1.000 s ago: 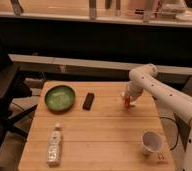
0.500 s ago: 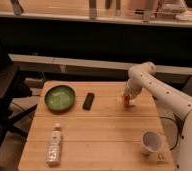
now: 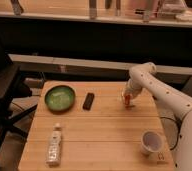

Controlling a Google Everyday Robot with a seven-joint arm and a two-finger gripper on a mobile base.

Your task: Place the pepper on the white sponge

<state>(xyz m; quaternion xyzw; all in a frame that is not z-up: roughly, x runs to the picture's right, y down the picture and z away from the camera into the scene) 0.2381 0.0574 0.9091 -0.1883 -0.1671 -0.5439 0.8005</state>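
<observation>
Gripper (image 3: 128,102) (right of green bowl (image 3: 59,96)) pinches 1 orange-red pepper (image 3: 126,98).

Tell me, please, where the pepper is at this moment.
In the camera view, the pepper is held in the shut tool, low over the wooden table's far right area, right of the small black object.
</observation>
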